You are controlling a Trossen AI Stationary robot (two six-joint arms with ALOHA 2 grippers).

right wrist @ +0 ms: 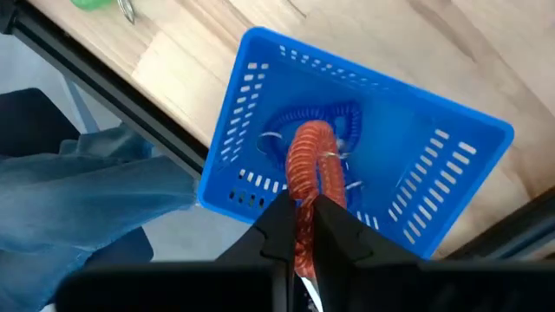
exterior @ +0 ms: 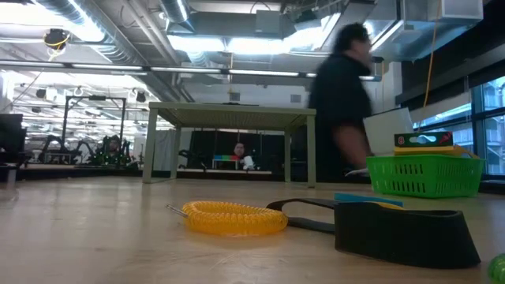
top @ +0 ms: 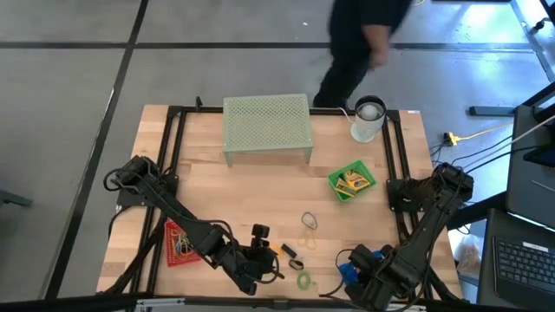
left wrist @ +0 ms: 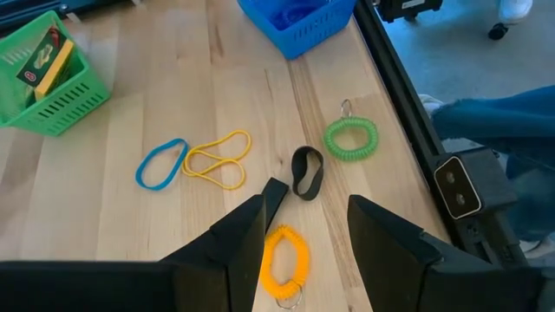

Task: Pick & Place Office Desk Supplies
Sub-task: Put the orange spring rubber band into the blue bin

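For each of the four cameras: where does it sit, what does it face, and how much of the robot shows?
High: overhead, facing down; table, both arms.
Low: table height, facing across; orange coil, green tray; no arm.
Left wrist: over orange coil; left gripper, jaws open.
Right wrist: over blue tray; right gripper shut on red coil.
Shared: orange coil, low and left wrist.

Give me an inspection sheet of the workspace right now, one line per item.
Surface: wooden table, bare in the middle.
Job's things: orange coil ring, green coil ring, blue band, yellow band lie loose; red coil over blue tray.
Clutter: green tray, red tray, mesh riser, jar.
Grippers: left gripper open above orange coil ring; right gripper shut on red coil.
Cables: yellow cable on floor.
Surroundings: person beyond table.
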